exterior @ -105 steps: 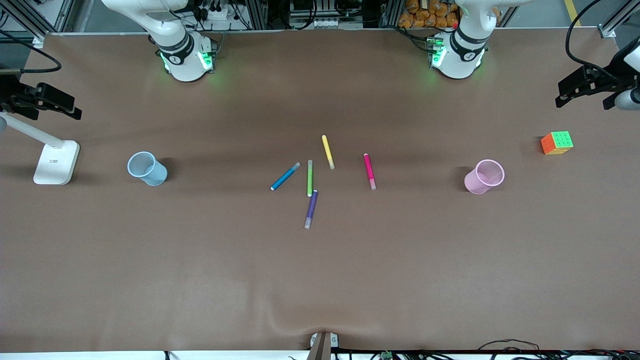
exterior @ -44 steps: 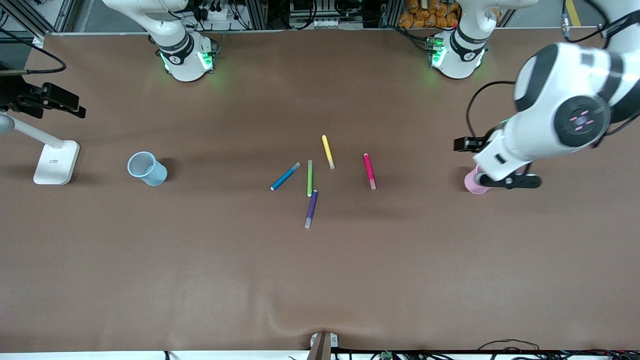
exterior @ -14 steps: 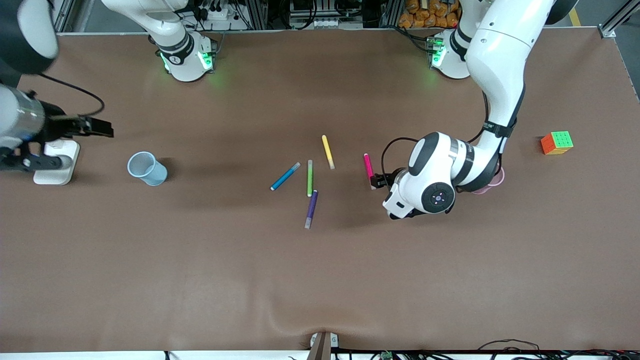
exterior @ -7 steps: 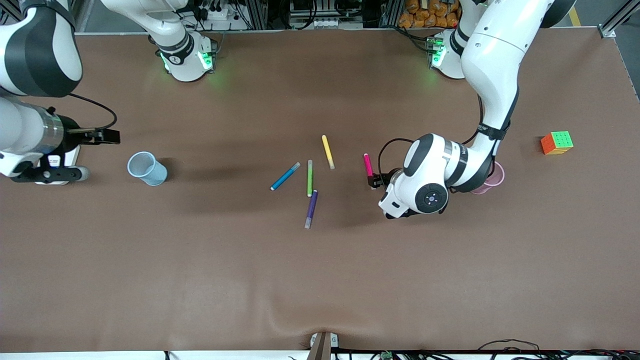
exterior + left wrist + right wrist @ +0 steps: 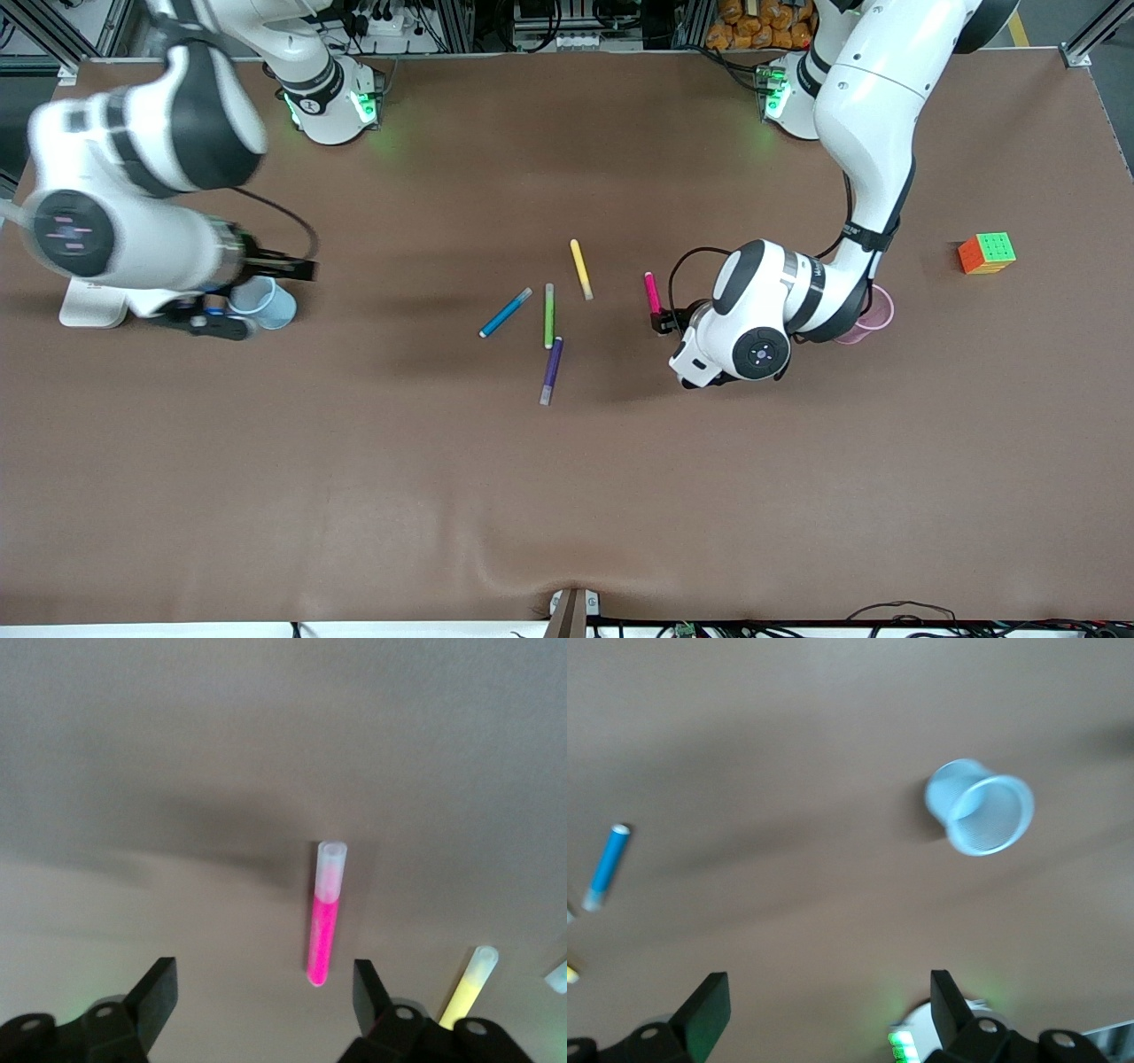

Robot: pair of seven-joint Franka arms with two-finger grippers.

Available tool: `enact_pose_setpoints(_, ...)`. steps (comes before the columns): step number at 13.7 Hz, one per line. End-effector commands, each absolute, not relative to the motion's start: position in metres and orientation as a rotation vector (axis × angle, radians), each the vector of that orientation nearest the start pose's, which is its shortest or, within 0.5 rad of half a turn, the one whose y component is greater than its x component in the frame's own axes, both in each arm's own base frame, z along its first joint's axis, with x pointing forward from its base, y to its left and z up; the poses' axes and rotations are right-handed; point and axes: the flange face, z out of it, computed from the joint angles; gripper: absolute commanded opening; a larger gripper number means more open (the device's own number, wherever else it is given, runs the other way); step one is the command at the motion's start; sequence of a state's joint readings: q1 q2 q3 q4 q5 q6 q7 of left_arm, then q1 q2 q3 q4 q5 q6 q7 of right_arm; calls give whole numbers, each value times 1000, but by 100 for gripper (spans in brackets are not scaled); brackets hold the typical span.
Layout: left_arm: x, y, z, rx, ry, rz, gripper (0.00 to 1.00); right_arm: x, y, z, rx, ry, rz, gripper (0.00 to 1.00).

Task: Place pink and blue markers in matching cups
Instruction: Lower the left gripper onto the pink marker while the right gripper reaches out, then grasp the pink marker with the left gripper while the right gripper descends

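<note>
The pink marker [image 5: 652,292] lies on the brown table; in the left wrist view the pink marker [image 5: 323,912] lies with its pink end between my fingers, touching neither. My left gripper [image 5: 666,322] [image 5: 264,992] is low over it and open. The pink cup [image 5: 879,312] is mostly hidden by my left arm. The blue marker [image 5: 505,313] [image 5: 607,864] lies flat mid-table. My right gripper [image 5: 255,296] [image 5: 824,1005] hangs open and empty in the air by the blue cup [image 5: 276,308] [image 5: 979,806], which stands upright.
Green [image 5: 548,315], yellow [image 5: 580,268] [image 5: 469,988] and purple [image 5: 552,369] markers lie around the blue one. A colour cube [image 5: 986,252] sits toward the left arm's end. A white lamp base [image 5: 84,312] stands next to the blue cup, partly under my right arm.
My right arm has swung in from the table's end to the blue cup. My left hand has come a long way in and down, low over the pink marker. No marker has moved.
</note>
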State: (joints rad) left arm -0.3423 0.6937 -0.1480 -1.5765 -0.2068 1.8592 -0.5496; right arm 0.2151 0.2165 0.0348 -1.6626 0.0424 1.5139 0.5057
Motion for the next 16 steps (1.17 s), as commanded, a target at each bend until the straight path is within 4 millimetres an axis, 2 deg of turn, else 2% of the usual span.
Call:
enact_pose_setpoints(1,573,-323,200,-3084,-299,757,82,545,194,429,-3127,662,524,100)
enact_pose_setpoints(3,574,-325,197,-3087,-337,736,81,534,229,410,-3100,799,448,100)
enact_pose_setpoints(6,572,-335,189,-3097,-351,716,79,514,266,372,-3001,934,371,100)
enact_pose_setpoints(8,573,-338,181,-3103,-378,695,68,502,290,351,-2893,1063,309,100)
enact_pose_setpoints(9,573,-339,178,-3106,-385,690,68,496,303,337,-2854,1110,286,100)
enact_pose_setpoints(11,569,-343,170,-3099,-375,697,50,491,321,316,-2808,1177,280,100)
enact_pose_setpoints(15,565,-351,161,-3097,-406,679,41,481,353,273,-2770,1215,287,100)
enact_pose_setpoints(16,561,-356,158,-3093,-395,682,36,477,361,266,-2758,1231,283,100)
